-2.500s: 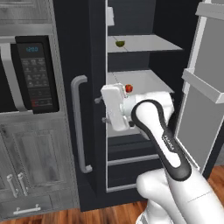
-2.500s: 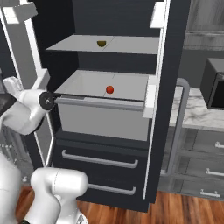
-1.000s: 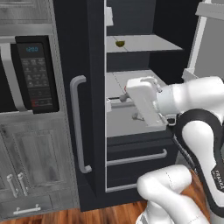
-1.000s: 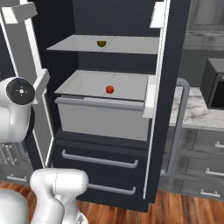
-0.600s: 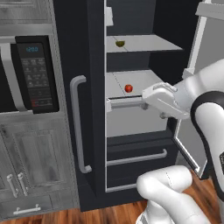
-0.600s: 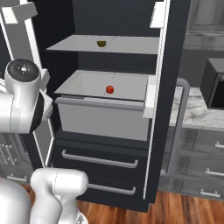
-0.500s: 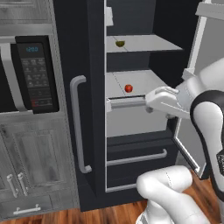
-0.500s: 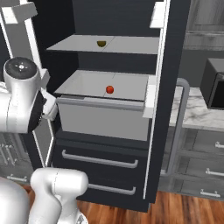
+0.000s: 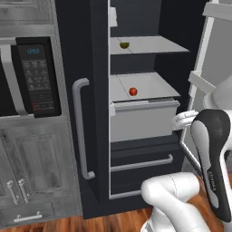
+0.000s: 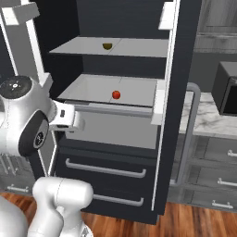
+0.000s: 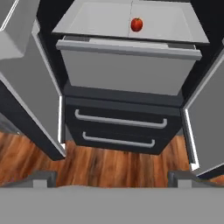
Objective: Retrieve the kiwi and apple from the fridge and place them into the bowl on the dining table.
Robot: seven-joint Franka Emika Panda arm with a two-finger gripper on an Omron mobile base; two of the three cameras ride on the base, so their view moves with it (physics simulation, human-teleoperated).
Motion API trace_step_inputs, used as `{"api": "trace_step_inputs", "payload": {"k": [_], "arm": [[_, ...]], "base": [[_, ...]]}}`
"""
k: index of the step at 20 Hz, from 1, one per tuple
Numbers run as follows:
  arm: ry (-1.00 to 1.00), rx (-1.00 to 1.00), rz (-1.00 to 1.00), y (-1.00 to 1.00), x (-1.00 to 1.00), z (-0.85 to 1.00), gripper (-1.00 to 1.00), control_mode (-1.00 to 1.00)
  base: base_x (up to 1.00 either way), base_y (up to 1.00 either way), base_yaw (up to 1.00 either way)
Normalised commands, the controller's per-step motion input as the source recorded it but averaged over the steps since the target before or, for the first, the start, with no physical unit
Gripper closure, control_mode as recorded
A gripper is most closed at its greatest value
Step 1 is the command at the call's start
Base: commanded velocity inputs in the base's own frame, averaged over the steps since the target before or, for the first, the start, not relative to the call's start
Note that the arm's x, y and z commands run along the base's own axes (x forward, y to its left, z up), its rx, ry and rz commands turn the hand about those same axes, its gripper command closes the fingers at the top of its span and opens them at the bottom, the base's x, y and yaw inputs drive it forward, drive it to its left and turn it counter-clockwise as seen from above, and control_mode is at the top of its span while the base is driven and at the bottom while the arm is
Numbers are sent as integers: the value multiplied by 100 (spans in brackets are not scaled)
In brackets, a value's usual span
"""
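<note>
Wood floor (image 11: pixel 109 164), grey cabinets (image 9: pixel 36 172), microwave (image 9: pixel 34 77)

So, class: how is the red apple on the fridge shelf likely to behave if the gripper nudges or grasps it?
The apple looks round like a ball, so a nudge would probably roll it across the flat shelf. Its glossy skin suggests it may slip between the fingers. It seems rigid, unlikely to deform.

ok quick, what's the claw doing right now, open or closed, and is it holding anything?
Claw: open; nothing shows in it. The apple and the kiwi sit on their fridge shelves.
</note>
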Motion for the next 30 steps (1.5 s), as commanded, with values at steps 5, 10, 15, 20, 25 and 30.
{"api": "trace_step_inputs", "payload": {"k": [5,10,15,20,25,30], "arm": [[-12,-18,0,-79,-5,-12,-100,-100],[-1,-1,0,-15,-29,1,-100,-100],[0,-1,-1,1,-14,20,-100,-100],[0,-5,0,22,-3,20,-100,-100],[0,-6,0,36,0,10,-100,-100],[0,-2,0,22,0,2,-100,-100]], "base": [[0,0,0],[0,0,0],[0,0,0],[0,0,0],[0,0,0],[0,0,0]]}}
